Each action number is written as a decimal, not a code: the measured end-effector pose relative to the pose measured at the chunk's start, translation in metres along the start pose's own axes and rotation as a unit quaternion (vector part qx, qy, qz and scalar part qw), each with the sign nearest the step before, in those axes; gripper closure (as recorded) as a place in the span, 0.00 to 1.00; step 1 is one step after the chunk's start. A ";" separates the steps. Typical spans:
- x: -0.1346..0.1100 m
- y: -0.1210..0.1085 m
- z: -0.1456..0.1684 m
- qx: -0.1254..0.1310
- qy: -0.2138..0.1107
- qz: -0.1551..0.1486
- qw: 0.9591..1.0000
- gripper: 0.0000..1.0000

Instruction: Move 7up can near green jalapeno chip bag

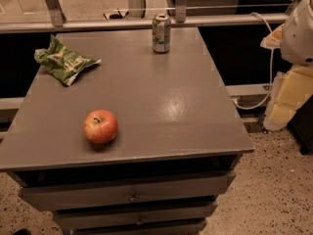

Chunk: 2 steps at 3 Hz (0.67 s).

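Observation:
The 7up can (pixel 161 33), silver with a green label, stands upright at the far edge of the grey table (pixel 161 102), right of centre. The green jalapeno chip bag (pixel 64 61), crumpled with white lettering, lies flat at the far left of the table, well apart from the can. My gripper (pixel 288 102) shows as pale parts below the white arm housing (pixel 299 31) at the right edge of the view. It is off the table, to the right of it, far from the can, and holds nothing that I can see.
A red apple (pixel 100 126) sits near the table's front left. The table has drawers (pixel 132 195) below its front edge. A rail (pixel 98 24) and a white cable (pixel 268 77) run behind and to the right of the table. The floor is speckled.

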<state>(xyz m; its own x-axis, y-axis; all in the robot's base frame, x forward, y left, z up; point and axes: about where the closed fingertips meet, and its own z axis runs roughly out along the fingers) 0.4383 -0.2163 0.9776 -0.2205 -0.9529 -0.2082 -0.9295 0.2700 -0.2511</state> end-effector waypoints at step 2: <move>-0.003 -0.024 0.017 0.014 -0.028 0.012 0.999 0.00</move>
<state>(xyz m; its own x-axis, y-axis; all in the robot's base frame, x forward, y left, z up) 0.4662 -0.2173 0.9686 -0.2245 -0.9372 -0.2670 -0.9158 0.2966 -0.2710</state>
